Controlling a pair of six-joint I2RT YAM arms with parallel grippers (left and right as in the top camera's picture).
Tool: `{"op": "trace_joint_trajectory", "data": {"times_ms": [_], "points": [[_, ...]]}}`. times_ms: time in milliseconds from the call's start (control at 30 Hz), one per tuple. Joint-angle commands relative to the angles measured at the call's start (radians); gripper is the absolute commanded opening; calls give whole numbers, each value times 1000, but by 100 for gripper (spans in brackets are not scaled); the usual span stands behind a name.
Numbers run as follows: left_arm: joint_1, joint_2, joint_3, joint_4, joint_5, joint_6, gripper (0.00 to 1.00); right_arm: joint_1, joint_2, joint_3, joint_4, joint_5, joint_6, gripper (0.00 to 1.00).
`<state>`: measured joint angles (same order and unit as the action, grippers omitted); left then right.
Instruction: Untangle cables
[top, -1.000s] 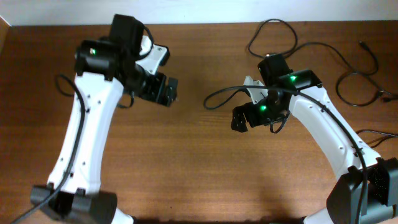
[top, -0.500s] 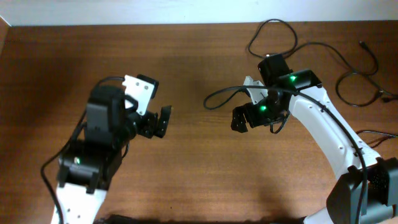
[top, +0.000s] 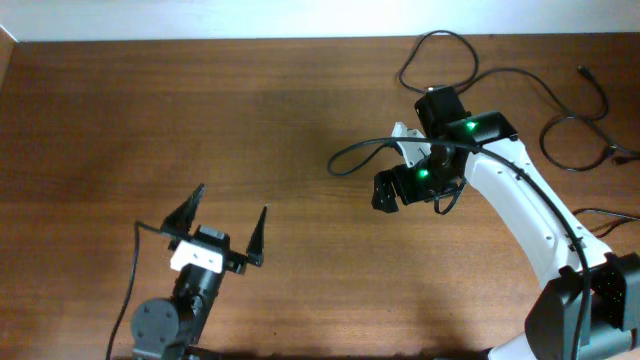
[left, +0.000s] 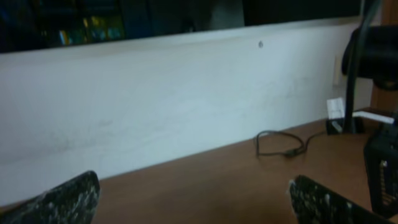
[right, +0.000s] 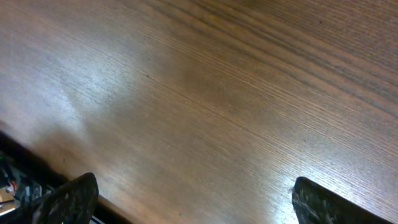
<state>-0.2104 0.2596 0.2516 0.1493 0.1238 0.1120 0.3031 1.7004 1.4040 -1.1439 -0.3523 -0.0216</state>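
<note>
Several thin black cables (top: 520, 75) lie in loose loops at the table's back right, one loop (top: 438, 45) near the far edge and another strand (top: 575, 135) by the right edge. The left wrist view shows a small cable loop (left: 278, 147) far off by the white wall. My left gripper (top: 225, 222) is pulled back at the front left, open and empty (left: 196, 202), far from the cables. My right gripper (top: 384, 192) hovers over bare wood in the middle right, just in front of the cables, open with nothing between its fingers (right: 196, 202).
The brown wooden table (top: 300, 110) spans the view, with a white wall (left: 155, 99) behind it. A thicker black wire (top: 352, 152) curves off the right arm. Another dark strand (top: 605, 215) lies at the right edge beside the right arm's base.
The left arm has swung from the back left of the table down to the front-left edge, its gripper still open. The right arm has not moved.
</note>
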Motion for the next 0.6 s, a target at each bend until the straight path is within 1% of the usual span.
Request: {"op": "trace_joint_trajectory", "data": {"times_ms": [0, 67, 100, 200, 333, 367, 433, 500, 567], "points": [[4, -84, -124, 123, 10, 10, 99, 5, -10, -5, 1, 6, 8, 99], [4, -146, -206, 212, 9, 10, 99, 5, -10, -5, 1, 6, 8, 99], [4, -166, -228, 233, 9, 15, 99, 5, -10, -5, 1, 6, 8, 99], [21, -256, -243, 196, 7, 96, 99, 5, -10, -5, 1, 6, 8, 99], [86, -255, -243, 198, -3, 208, 99, 5, -10, -5, 1, 6, 8, 99], [103, -255, -243, 175, -43, 208, 99, 5, -10, -5, 1, 6, 8, 99], [117, -255, -243, 78, -129, 208, 99, 5, -10, -5, 1, 6, 8, 99], [117, -255, -243, -66, -189, 208, 99, 5, -10, -5, 1, 6, 8, 99], [121, -255, -243, -226, -198, 208, 99, 5, -10, -5, 1, 6, 8, 99]]}}
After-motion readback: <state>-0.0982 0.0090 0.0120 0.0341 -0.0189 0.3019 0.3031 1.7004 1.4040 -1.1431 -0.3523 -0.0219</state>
